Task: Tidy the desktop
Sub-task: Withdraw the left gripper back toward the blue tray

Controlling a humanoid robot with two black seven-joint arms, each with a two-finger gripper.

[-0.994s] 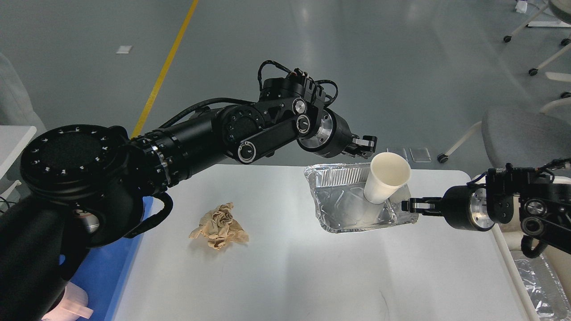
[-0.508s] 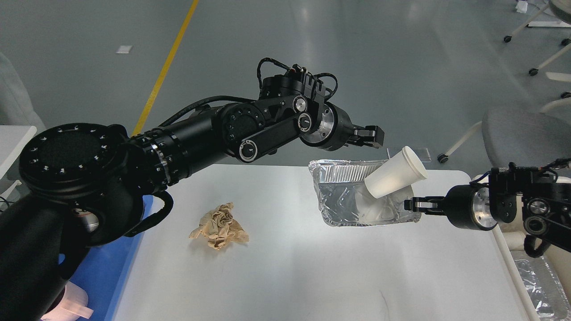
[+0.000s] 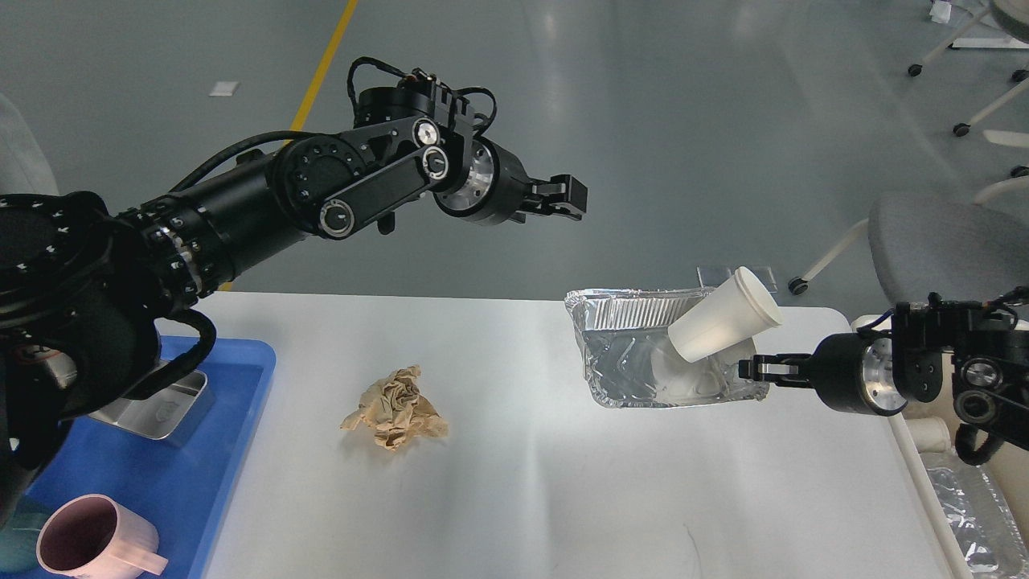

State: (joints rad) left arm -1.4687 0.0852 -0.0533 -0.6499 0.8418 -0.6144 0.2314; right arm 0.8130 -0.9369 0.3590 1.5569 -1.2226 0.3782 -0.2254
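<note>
One paper cup (image 3: pixel 725 315) leans loose in the foil tray (image 3: pixel 643 362) pinched by the right end effector (image 3: pixel 749 369), and any tilt could spill it onto the surface (image 3: pixel 522 482); the left end effector (image 3: pixel 567 195) hangs empty, its state unclear.

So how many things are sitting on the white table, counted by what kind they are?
Paper cups: 1, white, lying tilted in the foil tray.
Foil trays: 1, with the right pincer at its edge.
Crumpled brown paper balls: 1.
Total: 3 on or above the desktop, besides the blue tray and what it holds.
</note>
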